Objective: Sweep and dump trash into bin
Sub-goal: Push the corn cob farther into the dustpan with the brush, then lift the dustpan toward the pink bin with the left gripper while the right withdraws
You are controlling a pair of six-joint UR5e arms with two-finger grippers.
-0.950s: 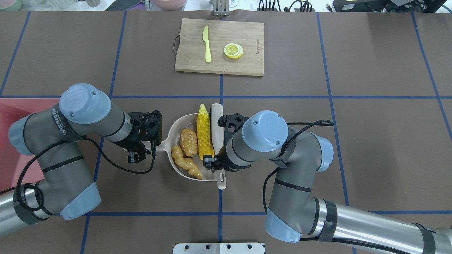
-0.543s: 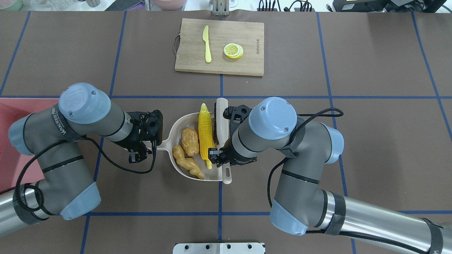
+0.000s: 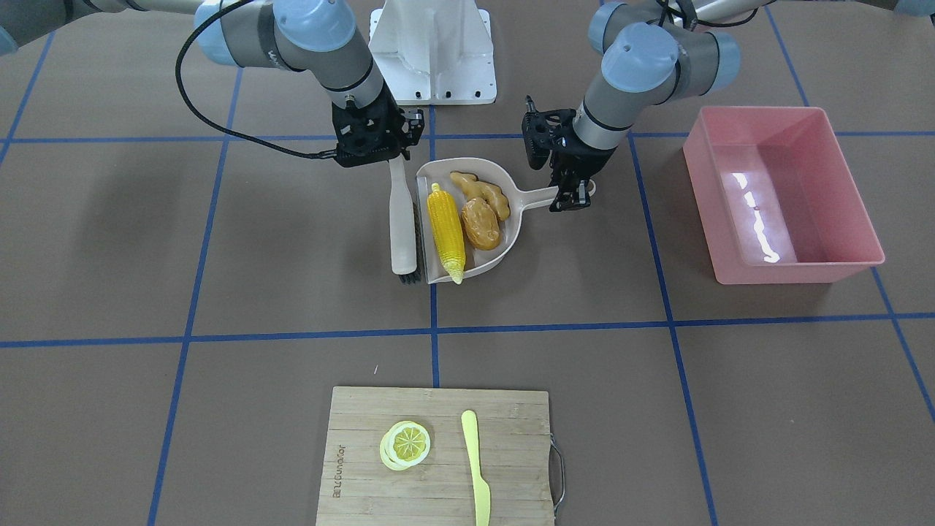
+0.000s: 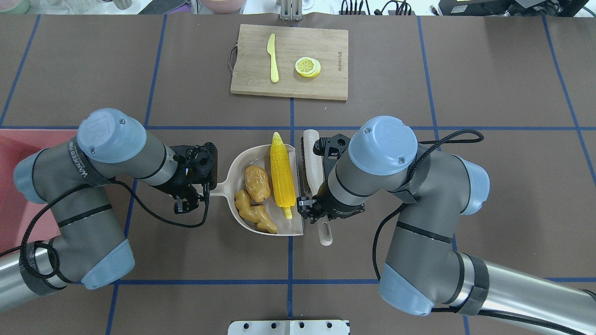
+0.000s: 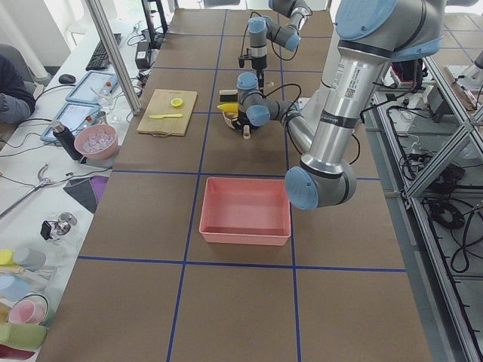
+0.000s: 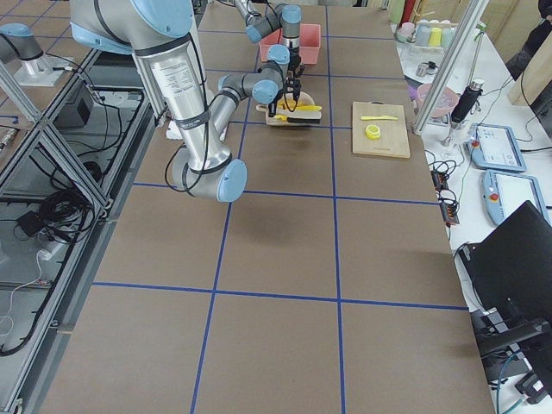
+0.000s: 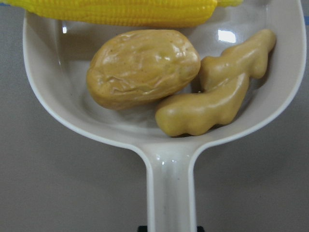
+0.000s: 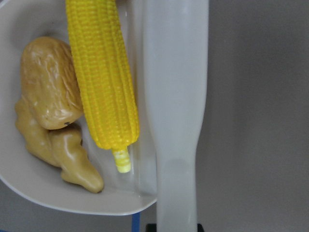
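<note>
In the overhead view, the pink bin (image 4: pixel 11 186) is seen at the table's nine o'clock edge, well apart from the rest. Next, the left gripper (image 4: pixel 198 195) is closed on the handle of the beige dustpan (image 4: pixel 233 174), at nine o'clock of the pan. Inside the pan the ginger root (image 4: pixel 253 216) lies at seven o'clock, touching the potato (image 4: pixel 257 183), and the corn cob (image 4: pixel 282 174) is laid along the open lip, its tip overhanging at twelve o'clock. Just beside the lip, at three o'clock, the brush (image 4: pixel 313 163) is held by the right gripper (image 4: pixel 315 208), closed round its handle. The sweeping is judged done and the carry pending. If the pan were tilted toward its open lip during the lift, the corn could roll out; the glossy potato might follow
</note>
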